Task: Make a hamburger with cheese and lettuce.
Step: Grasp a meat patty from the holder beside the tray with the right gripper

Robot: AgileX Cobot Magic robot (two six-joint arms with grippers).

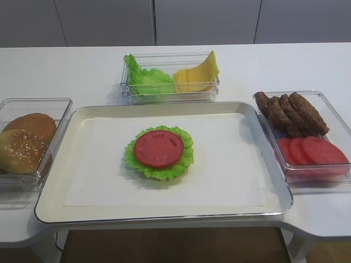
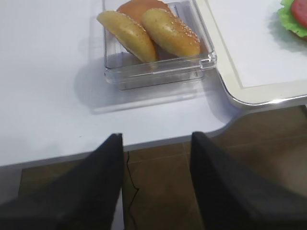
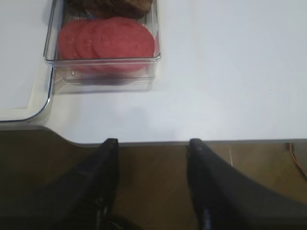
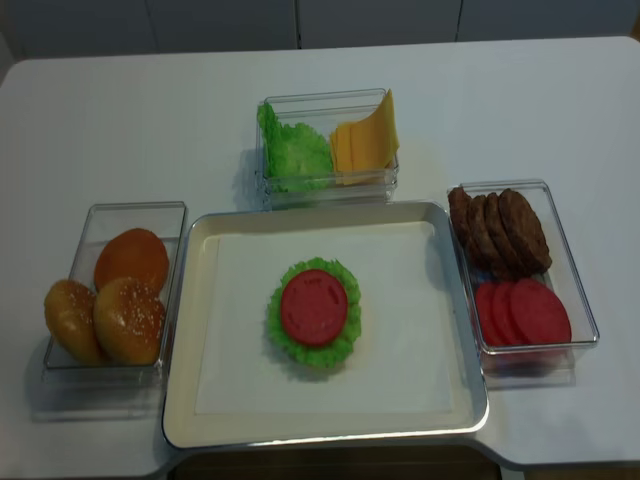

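The hamburger (image 1: 159,152) sits mid-tray, a frilly green lettuce rim topped by a red tomato disc; it also shows in the realsense view (image 4: 313,310) and its edge shows in the left wrist view (image 2: 293,17). Cheese slices (image 1: 198,74) and lettuce (image 1: 145,78) share a clear box behind the tray. My left gripper (image 2: 156,139) is open and empty, off the table's front edge below the bun box. My right gripper (image 3: 152,142) is open and empty, off the front edge below the tomato box. Neither gripper shows in the high views.
A metal tray (image 1: 88,112) lined with white paper holds the hamburger. A clear box of sesame buns (image 1: 24,142) stands left of it. A clear box with brown patties (image 1: 293,112) and tomato slices (image 1: 312,150) stands right. Brown floor lies below the table edge.
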